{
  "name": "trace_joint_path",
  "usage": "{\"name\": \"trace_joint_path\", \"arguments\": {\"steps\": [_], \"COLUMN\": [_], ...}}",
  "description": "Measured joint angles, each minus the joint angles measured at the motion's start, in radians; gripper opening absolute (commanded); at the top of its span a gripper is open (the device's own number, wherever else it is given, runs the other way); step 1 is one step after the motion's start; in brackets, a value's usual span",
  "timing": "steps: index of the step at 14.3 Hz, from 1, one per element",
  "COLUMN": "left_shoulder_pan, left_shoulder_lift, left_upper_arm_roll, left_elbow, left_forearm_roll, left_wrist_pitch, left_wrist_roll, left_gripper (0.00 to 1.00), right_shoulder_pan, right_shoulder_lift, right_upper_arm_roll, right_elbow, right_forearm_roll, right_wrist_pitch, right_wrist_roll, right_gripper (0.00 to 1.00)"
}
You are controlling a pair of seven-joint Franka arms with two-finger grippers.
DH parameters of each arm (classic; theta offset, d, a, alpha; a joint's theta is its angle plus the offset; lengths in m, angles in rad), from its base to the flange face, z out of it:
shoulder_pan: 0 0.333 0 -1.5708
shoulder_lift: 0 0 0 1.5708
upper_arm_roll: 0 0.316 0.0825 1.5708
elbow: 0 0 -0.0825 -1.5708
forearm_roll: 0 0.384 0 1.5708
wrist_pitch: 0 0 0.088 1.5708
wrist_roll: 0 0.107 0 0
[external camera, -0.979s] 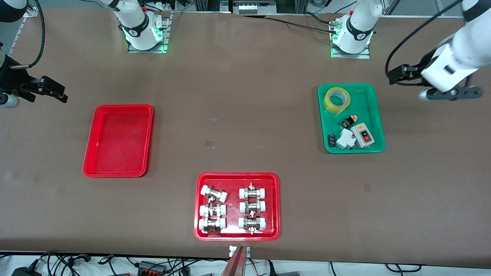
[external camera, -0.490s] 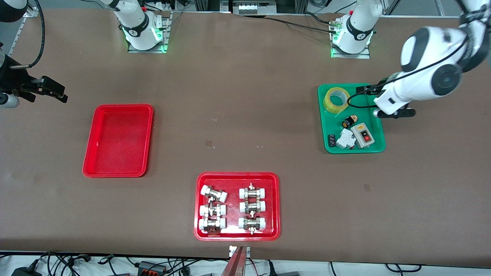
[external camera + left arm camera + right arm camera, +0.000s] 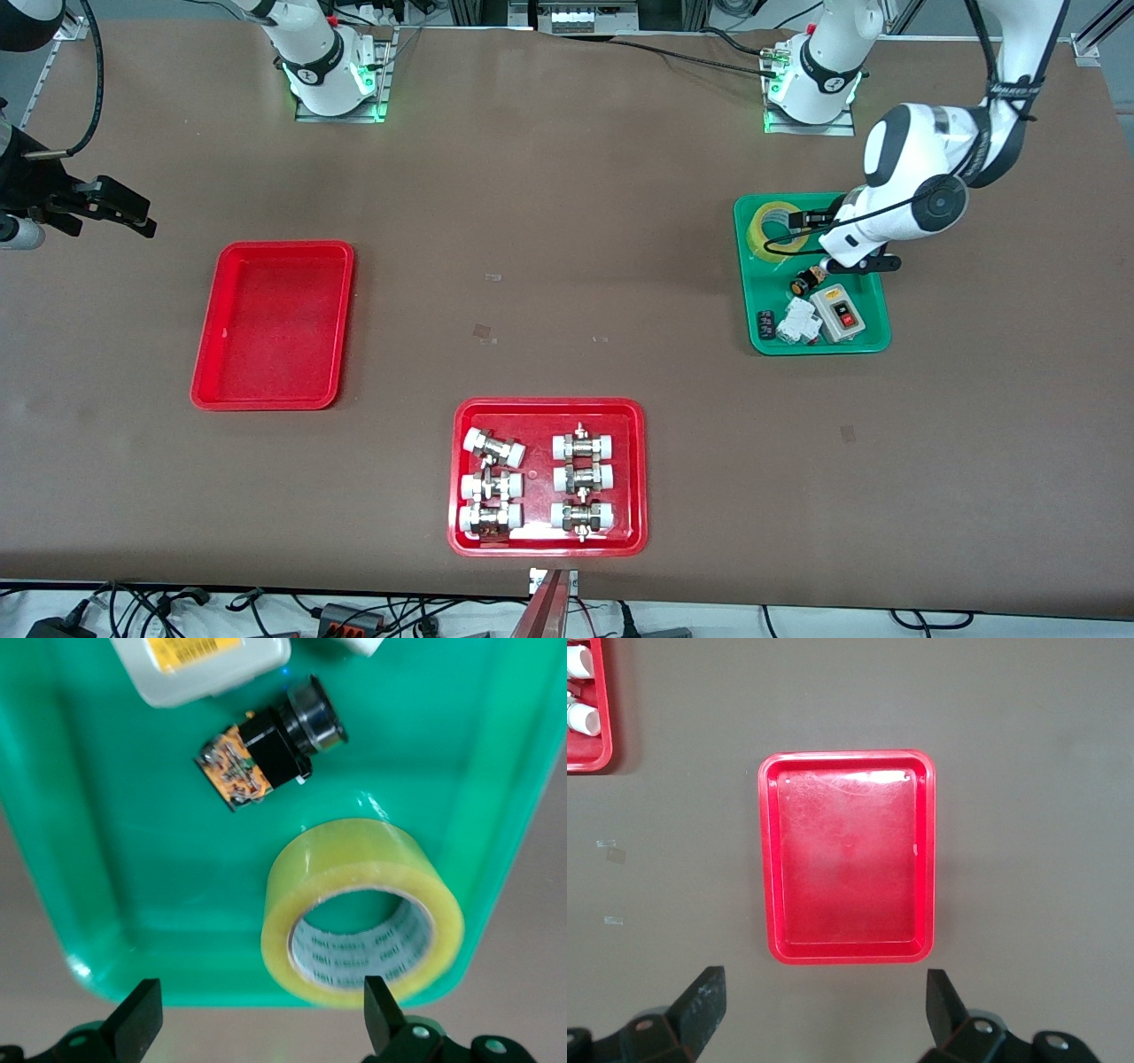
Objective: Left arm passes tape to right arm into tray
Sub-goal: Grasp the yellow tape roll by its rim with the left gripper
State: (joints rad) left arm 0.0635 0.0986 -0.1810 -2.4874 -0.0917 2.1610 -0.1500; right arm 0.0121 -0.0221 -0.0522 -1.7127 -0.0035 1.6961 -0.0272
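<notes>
The tape [image 3: 777, 229], a yellow roll with a white core, lies flat in the green tray [image 3: 744, 283], at the end farther from the front camera. My left gripper [image 3: 808, 218] hangs open over that end of the green tray, close beside the roll. In the left wrist view the tape [image 3: 345, 855] lies just ahead of the open left gripper [image 3: 259, 1005], nothing between its fingers. The red tray [image 3: 275, 328] sits toward the right arm's end of the table. My right gripper [image 3: 124, 211] waits open, high over the table by that tray [image 3: 849, 859].
The green tray also holds a black and orange button part [image 3: 270, 753], a white breaker [image 3: 797, 321] and a grey switch box [image 3: 838, 312]. A second red tray [image 3: 549, 404] with several white-capped metal fittings sits near the table's front edge, mid-table.
The left arm has swung in from the table's end and come down over the green tray, next to the tape. The right arm has not moved.
</notes>
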Motion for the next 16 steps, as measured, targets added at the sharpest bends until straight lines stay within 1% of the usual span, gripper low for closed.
{"name": "trace_joint_path", "arguments": {"steps": [1,2,3,6,7,8,9,12,13,16], "left_shoulder_pan": [0.0,0.001,0.002,0.004,0.004,0.004,0.004,0.004,0.005,0.005], "left_shoulder_lift": [0.019,0.034,0.045,0.056,0.056,0.056,0.056,0.056,0.056,0.056], "left_upper_arm_roll": [-0.001,-0.001,-0.001,-0.002,-0.003,-0.003,-0.003,-0.003,-0.003,-0.003], "left_elbow": [-0.016,-0.023,-0.025,-0.024,-0.024,-0.024,-0.024,-0.024,-0.024,-0.024], "left_forearm_roll": [-0.007,-0.01,-0.015,-0.035,-0.036,-0.036,-0.036,-0.036,-0.037,-0.037], "left_wrist_pitch": [0.028,0.043,0.051,0.058,0.058,0.058,0.058,0.058,0.059,0.058], "left_wrist_roll": [0.0,0.0,0.0,0.0,0.0,0.0,0.0,0.0,0.0,0.0], "left_gripper": [1.0,0.97,0.88,0.51,0.41,0.28,0.21,0.03,0.01,0.01], "right_shoulder_pan": [0.0,0.0,0.0,0.0,0.0,0.0,0.0,0.0,0.0,0.0], "right_shoulder_lift": [0.0,0.0,0.0,0.0,0.0,0.0,0.0,0.0,0.0,0.0], "right_upper_arm_roll": [0.0,0.0,0.0,0.0,0.0,0.0,0.0,0.0,0.0,0.0], "right_elbow": [0.0,0.0,0.0,0.0,0.0,0.0,0.0,0.0,0.0,0.0], "right_forearm_roll": [0.0,0.0,0.0,0.0,0.0,0.0,0.0,0.0,0.0,0.0], "right_wrist_pitch": [0.0,0.0,0.0,0.0,0.0,0.0,0.0,0.0,0.0,0.0], "right_wrist_roll": [0.0,0.0,0.0,0.0,0.0,0.0,0.0,0.0,0.0,0.0], "right_gripper": [1.0,1.0,1.0,1.0,1.0,1.0,1.0,1.0,1.0,1.0]}}
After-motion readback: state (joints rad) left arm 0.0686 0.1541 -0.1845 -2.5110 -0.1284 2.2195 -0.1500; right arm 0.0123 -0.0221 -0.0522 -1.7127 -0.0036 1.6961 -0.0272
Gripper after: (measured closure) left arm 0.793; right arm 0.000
